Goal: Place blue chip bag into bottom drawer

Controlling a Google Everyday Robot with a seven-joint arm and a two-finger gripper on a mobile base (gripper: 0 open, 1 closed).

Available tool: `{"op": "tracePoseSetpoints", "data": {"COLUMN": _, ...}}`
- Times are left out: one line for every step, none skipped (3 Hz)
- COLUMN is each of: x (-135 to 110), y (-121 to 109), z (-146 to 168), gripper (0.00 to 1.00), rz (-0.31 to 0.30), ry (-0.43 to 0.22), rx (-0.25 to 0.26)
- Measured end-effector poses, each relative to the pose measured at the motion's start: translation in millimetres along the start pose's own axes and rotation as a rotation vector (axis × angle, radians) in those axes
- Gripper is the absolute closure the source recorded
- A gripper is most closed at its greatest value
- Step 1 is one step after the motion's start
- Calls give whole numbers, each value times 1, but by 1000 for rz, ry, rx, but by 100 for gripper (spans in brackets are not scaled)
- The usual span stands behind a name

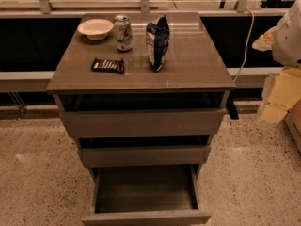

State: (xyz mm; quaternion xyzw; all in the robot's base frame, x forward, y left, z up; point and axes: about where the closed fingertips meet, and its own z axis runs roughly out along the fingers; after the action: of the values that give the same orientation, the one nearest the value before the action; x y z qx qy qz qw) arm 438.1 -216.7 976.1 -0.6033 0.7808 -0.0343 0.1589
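The blue chip bag (157,44) stands upright on the cabinet top (197,65), right of centre, dark blue and white and crinkled. The bottom drawer (146,192) is pulled out toward me, and its shallow box is open and holds nothing. The two wider drawers above it are slightly ajar. My gripper (275,105) is at the right edge of the view, beside the cabinet higher than the cabinet top. It is well to the right of the bag and touches nothing.
On the cabinet top, a soda can (123,33) stands just left of the bag. A white bowl (95,28) sits at the back left and a flat black candy bar wrapper (108,66) lies in front. A speckled floor surrounds the cabinet, and a rail and window run behind.
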Motion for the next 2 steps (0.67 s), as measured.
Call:
{"op": "tracePoseSetpoints", "data": {"x": 0, "y": 0, "z": 0, "gripper": 0, "rz": 0, "ry": 0, "rx": 0}}
{"op": "tracePoseSetpoints", "data": {"x": -27, "y": -30, "z": 15, "gripper": 0, "rz": -29, "ry": -64, "rx": 1}}
